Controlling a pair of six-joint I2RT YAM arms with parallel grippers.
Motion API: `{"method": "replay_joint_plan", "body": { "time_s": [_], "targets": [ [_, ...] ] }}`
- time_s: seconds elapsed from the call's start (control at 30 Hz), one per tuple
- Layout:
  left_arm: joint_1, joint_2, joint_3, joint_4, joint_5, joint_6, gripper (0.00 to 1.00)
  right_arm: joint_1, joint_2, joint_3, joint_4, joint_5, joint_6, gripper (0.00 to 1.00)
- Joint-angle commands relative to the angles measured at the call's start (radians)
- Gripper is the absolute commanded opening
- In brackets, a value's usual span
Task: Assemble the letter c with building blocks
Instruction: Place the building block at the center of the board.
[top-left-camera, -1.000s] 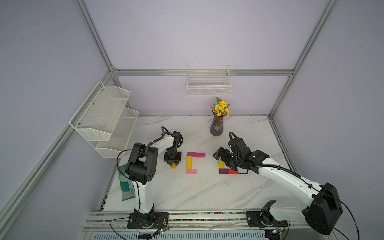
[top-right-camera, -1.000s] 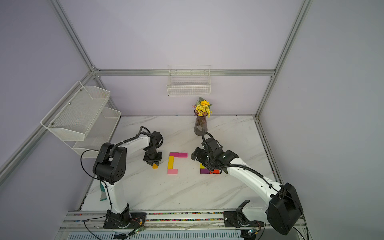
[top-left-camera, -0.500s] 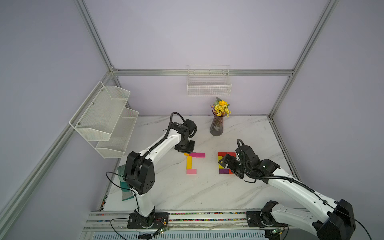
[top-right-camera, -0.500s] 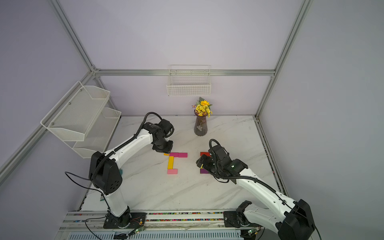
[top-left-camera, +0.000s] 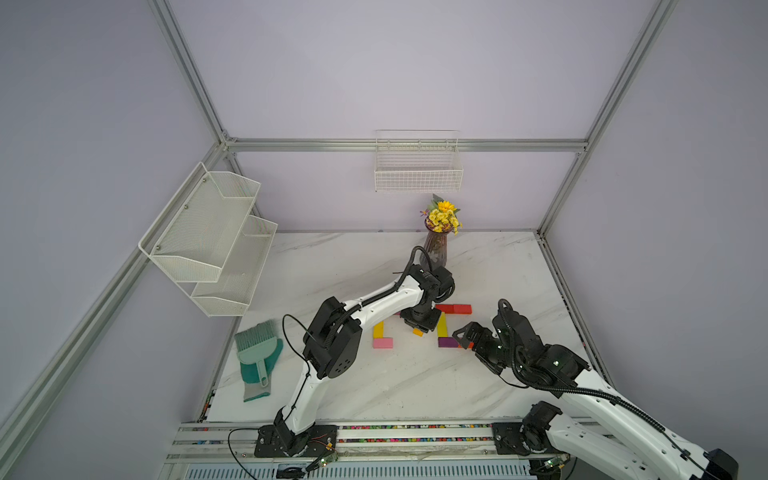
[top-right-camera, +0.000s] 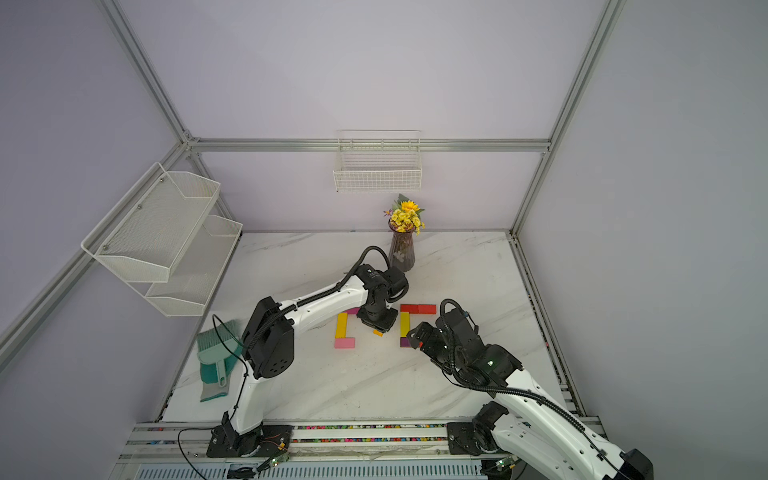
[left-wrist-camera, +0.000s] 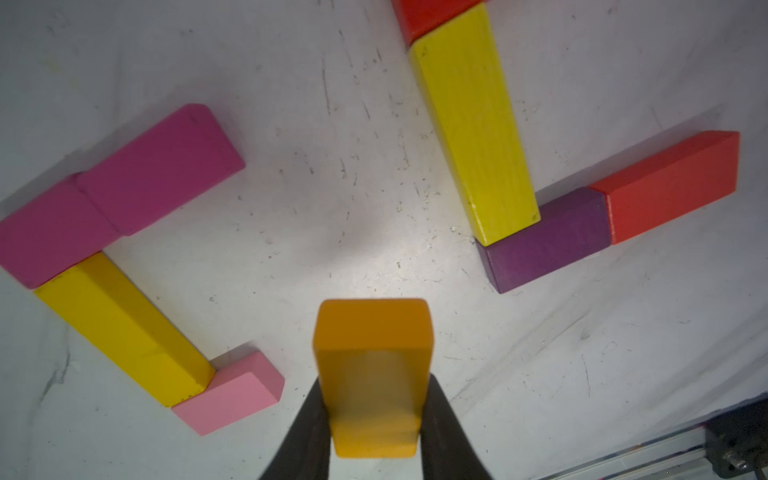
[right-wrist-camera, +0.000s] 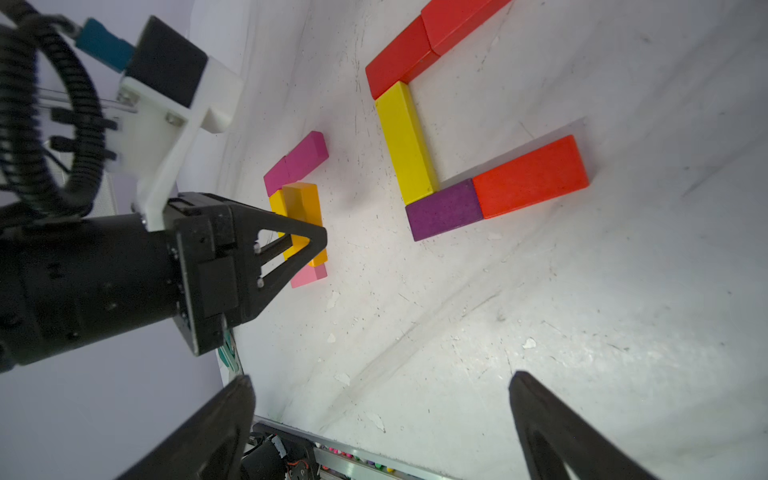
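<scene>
My left gripper (left-wrist-camera: 374, 386) is shut on an orange block (left-wrist-camera: 372, 365), held just above the table between two C-shaped groups; in both top views the orange block (top-left-camera: 417, 331) (top-right-camera: 377, 332) shows under the wrist. The left group has two magenta blocks (left-wrist-camera: 162, 166), a long yellow block (left-wrist-camera: 120, 324) and a pink block (left-wrist-camera: 232, 390). The right group has red blocks (right-wrist-camera: 436, 41), a long yellow block (right-wrist-camera: 409, 141), a purple block (right-wrist-camera: 444, 210) and an orange-red block (right-wrist-camera: 532, 176). My right gripper (right-wrist-camera: 380, 376) stands open and holds nothing, beside that group's near corner (top-left-camera: 465, 336).
A vase of yellow flowers (top-left-camera: 436, 249) stands just behind the left wrist. A teal brush with dustpan and glove (top-left-camera: 257, 353) lies at the left edge. A tiered mesh shelf (top-left-camera: 208, 237) and a wire basket (top-left-camera: 417, 166) hang on the walls. A rail (top-left-camera: 374, 432) runs along the front.
The left arm has carried the orange block from left of the left group, round its far side, to the gap between the groups. The right gripper has drawn back from the right group.
</scene>
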Motion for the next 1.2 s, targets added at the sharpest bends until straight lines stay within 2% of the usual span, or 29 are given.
{"method": "replay_joint_plan", "body": {
  "time_s": [0.0, 0.27, 0.53, 1.07, 1.13, 1.17],
  "targets": [
    [-0.005, 0.016, 0.070, -0.020, 0.013, -0.027, 0.00, -0.005, -0.040, -0.002, -0.057, 0.044, 0.023, 0.97],
    [-0.007, 0.078, 0.133, -0.030, 0.024, -0.042, 0.00, -0.005, -0.064, 0.028, -0.092, 0.052, -0.027, 0.97],
    [-0.006, 0.083, 0.114, -0.031, 0.012, -0.055, 0.00, -0.005, -0.045, 0.047, -0.086, 0.047, -0.068, 0.97],
    [-0.006, -0.057, -0.200, 0.108, 0.011, -0.108, 0.00, -0.005, 0.011, 0.062, -0.059, 0.015, -0.112, 0.97],
    [-0.005, -0.061, -0.217, 0.118, 0.010, -0.112, 0.09, -0.005, 0.012, 0.065, -0.056, 0.006, -0.117, 0.97],
    [-0.005, -0.065, -0.225, 0.123, 0.010, -0.114, 0.18, -0.005, 0.013, 0.066, -0.052, 0.000, -0.122, 0.97]
  ]
}}
